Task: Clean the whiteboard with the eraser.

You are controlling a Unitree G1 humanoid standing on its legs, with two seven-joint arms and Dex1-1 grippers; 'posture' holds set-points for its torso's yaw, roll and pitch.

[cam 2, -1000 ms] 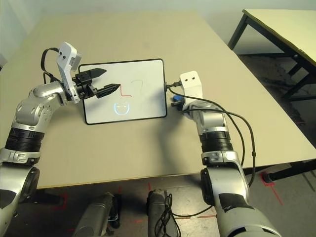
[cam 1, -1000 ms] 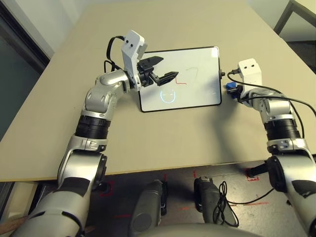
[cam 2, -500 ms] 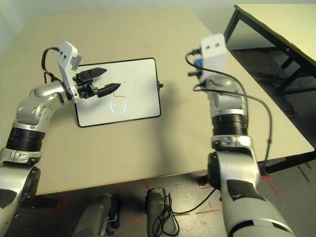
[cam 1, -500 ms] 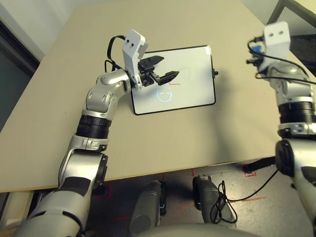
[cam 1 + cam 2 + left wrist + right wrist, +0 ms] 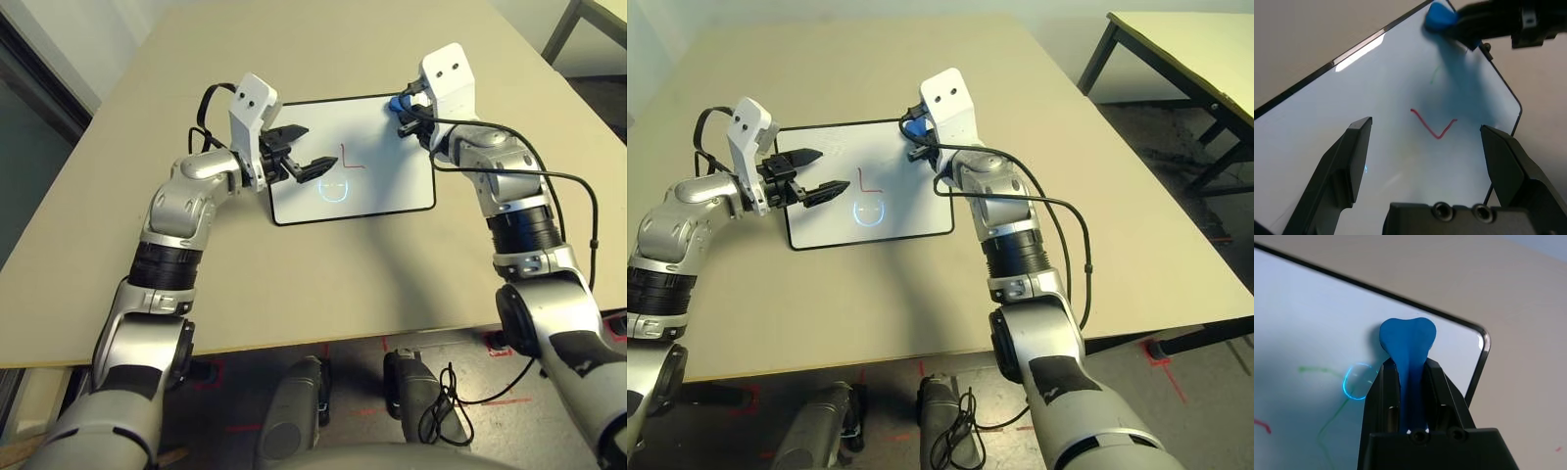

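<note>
My right gripper (image 5: 1409, 382) pinches the small blue eraser (image 5: 1408, 340) by its waist—light, probably soft—above the framed whiteboard (image 5: 392, 186); left gripper (image 5: 1425, 147) gapes wide, empty.

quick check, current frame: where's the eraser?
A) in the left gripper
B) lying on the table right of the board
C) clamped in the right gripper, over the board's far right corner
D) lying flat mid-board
C: the blue eraser is pinched between the right gripper's black fingers above the whiteboard near its far right corner; the left gripper is open and empty.
</note>
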